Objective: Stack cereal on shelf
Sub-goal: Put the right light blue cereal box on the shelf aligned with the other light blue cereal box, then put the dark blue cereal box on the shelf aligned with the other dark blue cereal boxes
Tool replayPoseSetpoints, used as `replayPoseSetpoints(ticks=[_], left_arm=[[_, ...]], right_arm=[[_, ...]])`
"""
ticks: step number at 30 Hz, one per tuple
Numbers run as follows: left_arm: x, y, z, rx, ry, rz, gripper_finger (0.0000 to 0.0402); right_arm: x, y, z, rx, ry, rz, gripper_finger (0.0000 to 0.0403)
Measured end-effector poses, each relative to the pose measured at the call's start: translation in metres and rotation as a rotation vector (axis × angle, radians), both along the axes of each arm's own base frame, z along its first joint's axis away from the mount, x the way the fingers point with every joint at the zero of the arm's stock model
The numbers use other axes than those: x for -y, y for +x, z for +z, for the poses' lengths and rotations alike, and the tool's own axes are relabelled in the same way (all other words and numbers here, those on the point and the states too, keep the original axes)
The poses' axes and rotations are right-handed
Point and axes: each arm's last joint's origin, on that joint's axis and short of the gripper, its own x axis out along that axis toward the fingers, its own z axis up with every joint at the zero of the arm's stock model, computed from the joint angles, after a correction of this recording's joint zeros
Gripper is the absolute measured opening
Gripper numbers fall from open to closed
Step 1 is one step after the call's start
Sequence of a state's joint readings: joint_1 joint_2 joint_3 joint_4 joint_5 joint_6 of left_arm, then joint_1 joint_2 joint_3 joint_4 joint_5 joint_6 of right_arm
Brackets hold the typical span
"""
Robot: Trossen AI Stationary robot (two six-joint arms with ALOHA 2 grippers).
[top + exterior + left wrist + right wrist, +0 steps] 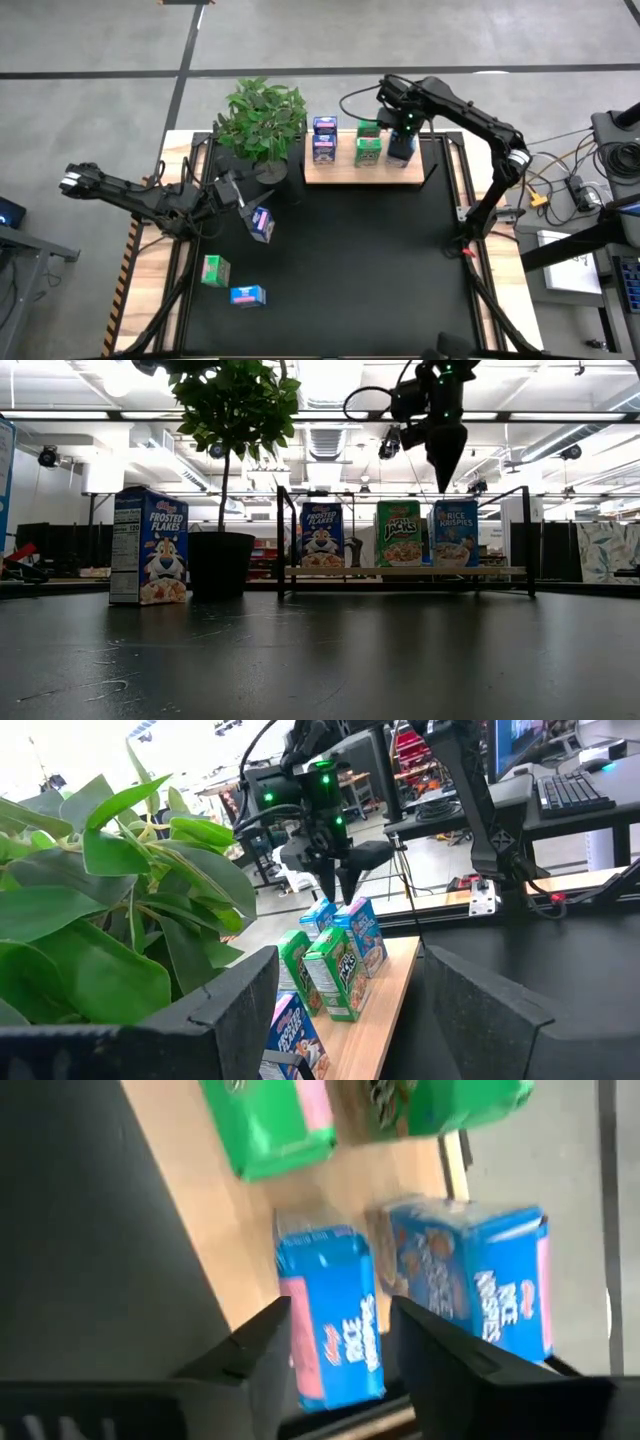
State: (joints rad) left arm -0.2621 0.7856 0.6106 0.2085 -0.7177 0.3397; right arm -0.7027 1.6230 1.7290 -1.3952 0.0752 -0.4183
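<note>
The shelf (345, 176) is a light wood board at the table's far side. Cereal boxes stand on it: dark blue ones (324, 140), green ones (368, 146) and two light blue ones (330, 1320), (480, 1280). My right gripper (445, 482) hangs open above the light blue boxes, pointing down, its fingertips clear of their tops. My left gripper (232, 192) is held level and open over the table's left part, beside the plant, with nothing between its fingers. An upright dark blue cereal box (262, 223) stands on the mat close to it.
A leafy potted plant (262, 120) stands at the shelf's left end, close to my left arm. A green box (215, 270) and a light blue box (248, 296) sit on the black mat (370, 270) near the left front. The mat's middle and right are bare.
</note>
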Motion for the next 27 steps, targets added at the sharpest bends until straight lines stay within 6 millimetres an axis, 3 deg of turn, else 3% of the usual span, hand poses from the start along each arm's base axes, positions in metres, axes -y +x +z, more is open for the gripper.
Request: replayPoseSetpoints(ticks=[8, 12, 27], left_arm=[[0.000, 0.000, -0.001, -0.012, 0.003, -0.001, 0.0233], [0.000, 0.000, -0.001, -0.013, 0.003, -0.001, 0.0233], [0.000, 0.000, -0.001, -0.012, 0.003, 0.000, 0.0233]], right_arm=[[0.001, 0.001, -0.016, -0.017, 0.010, 0.001, 0.0049], [0.001, 0.000, -0.021, -0.036, 0.023, 0.013, 0.0016], [-0.004, -0.006, -0.011, -0.025, -0.008, 0.024, 0.0009]])
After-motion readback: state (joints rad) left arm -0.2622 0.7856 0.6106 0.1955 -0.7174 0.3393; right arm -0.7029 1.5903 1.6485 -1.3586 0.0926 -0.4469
